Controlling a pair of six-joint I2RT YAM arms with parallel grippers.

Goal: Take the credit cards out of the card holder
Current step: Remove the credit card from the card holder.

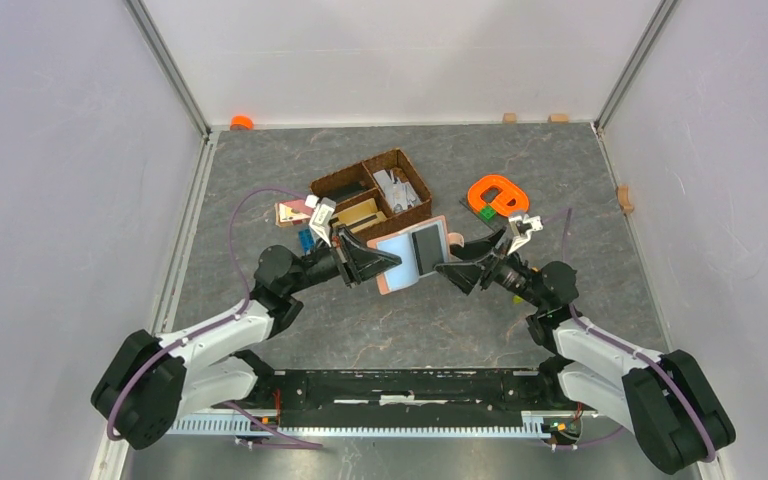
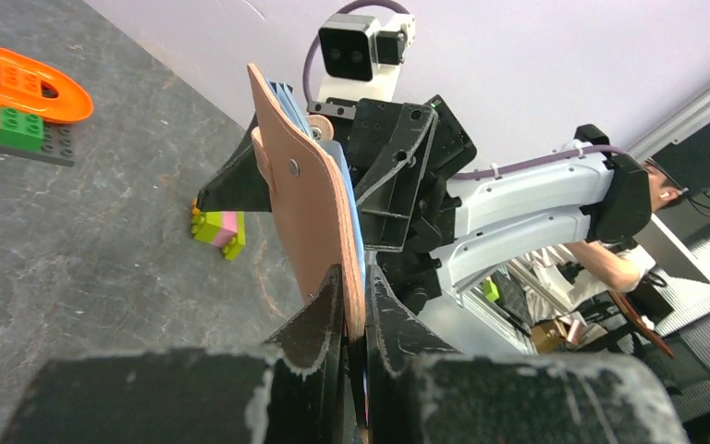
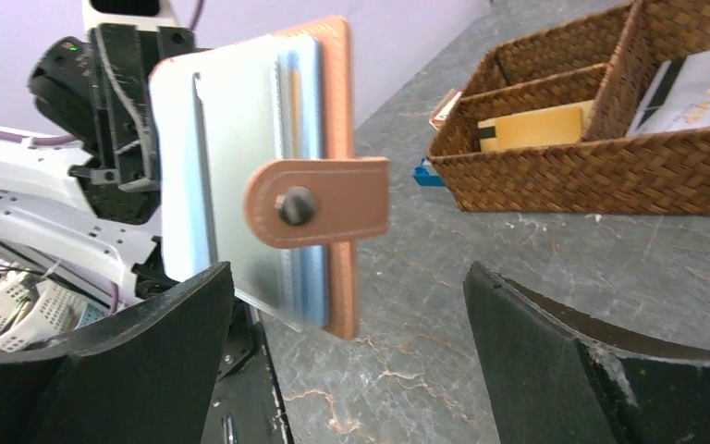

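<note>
**While the card holder hangs in one claw, the cards want a firm pinch on their bare edge**

Since the credit cards are thin, flat plastic, they will likely be light and stiff, and slick under hard fingers. A shallow nip could slide straight off. They sit as a pale grey-blue stack against the inner face of the card holder. In the right wrist view, their left and lower edges stick out past the tan leather. That bare margin looks like the best place to take hold: pinch flat across both faces, well in from the corner, and pull along the pocket rather than across it.

The card holder looks soft and bendy, so it may flex or swivel when the cards are tugged. Its snap tab lies across the face of the stack and could catch a card on the way out.

The card holder is up off the tabletop, held on edge between the two arms and just in front of the basket. The left claw is squeezed tight on its lower edge, leather on one side and blue card edge on the other. That grip is narrow, so a hard pull could lever the card holder loose.

The right claw faces the stack with its fingers spread wide and nothing between them, close to the cards but not touching.

Toy bricks lie on the tabletop beyond, well clear of the work.
</note>
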